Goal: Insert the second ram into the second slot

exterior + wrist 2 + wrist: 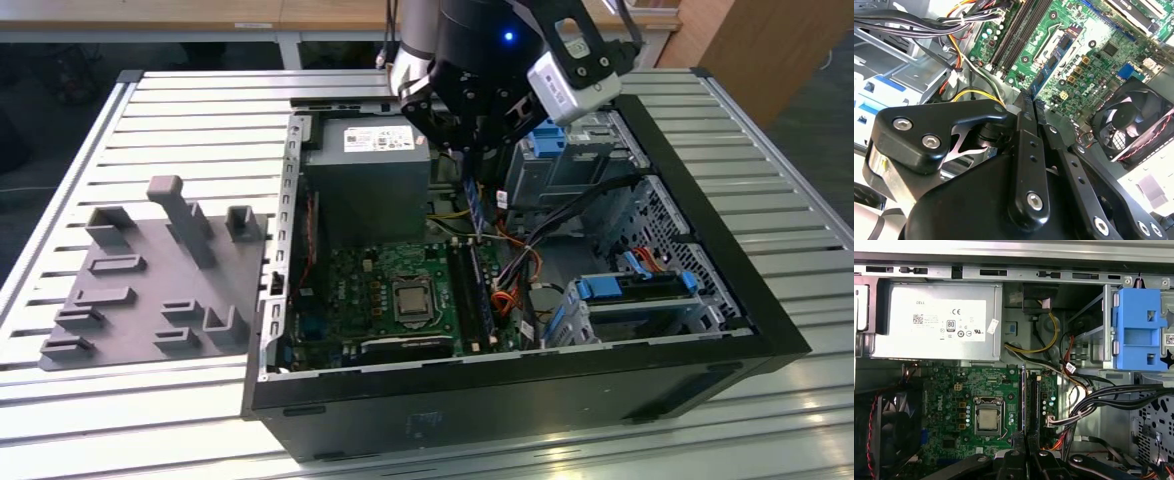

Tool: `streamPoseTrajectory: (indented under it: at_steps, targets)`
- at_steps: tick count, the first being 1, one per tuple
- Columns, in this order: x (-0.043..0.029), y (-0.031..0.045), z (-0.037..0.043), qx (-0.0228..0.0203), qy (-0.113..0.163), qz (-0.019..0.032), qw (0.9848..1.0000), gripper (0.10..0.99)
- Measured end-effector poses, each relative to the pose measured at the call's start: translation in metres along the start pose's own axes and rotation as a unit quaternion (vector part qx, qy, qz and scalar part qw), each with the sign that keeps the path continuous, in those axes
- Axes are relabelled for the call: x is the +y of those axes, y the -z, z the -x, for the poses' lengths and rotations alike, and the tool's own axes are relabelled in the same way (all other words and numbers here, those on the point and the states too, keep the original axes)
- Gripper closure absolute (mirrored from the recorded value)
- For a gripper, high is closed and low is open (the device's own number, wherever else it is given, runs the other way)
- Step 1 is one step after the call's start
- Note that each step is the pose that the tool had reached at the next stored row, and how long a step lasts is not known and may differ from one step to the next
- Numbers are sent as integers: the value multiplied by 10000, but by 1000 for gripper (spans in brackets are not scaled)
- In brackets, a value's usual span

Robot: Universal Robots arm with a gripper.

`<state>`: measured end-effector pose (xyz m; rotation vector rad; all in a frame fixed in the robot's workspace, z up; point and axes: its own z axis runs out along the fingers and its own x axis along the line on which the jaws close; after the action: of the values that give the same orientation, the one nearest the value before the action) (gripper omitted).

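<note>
My gripper hangs above the open computer case, over the back end of the motherboard. Its fingers are shut on the second ram, a thin blue strip hanging below them. In the first wrist view the ram appears edge-on, running out from the gripper beside the long dark memory slots. In the second wrist view the gripper is pressed together, with the slots further off. The slots lie below and forward of the gripper, in line with the ram.
A grey power supply sits close beside the gripper. Black and coloured cables cross toward the drive bays with blue latches. The processor socket and a fan flank the slots. A grey fixture plate lies at the exterior view's left.
</note>
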<state>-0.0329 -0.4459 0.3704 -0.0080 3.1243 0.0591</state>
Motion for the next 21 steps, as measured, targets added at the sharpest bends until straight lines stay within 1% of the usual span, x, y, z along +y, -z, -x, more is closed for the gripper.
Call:
streamPoseTrajectory:
  at_steps: [21]
  targets:
    - [-3, -66, -1, 0, 0, -1, 10000, 949]
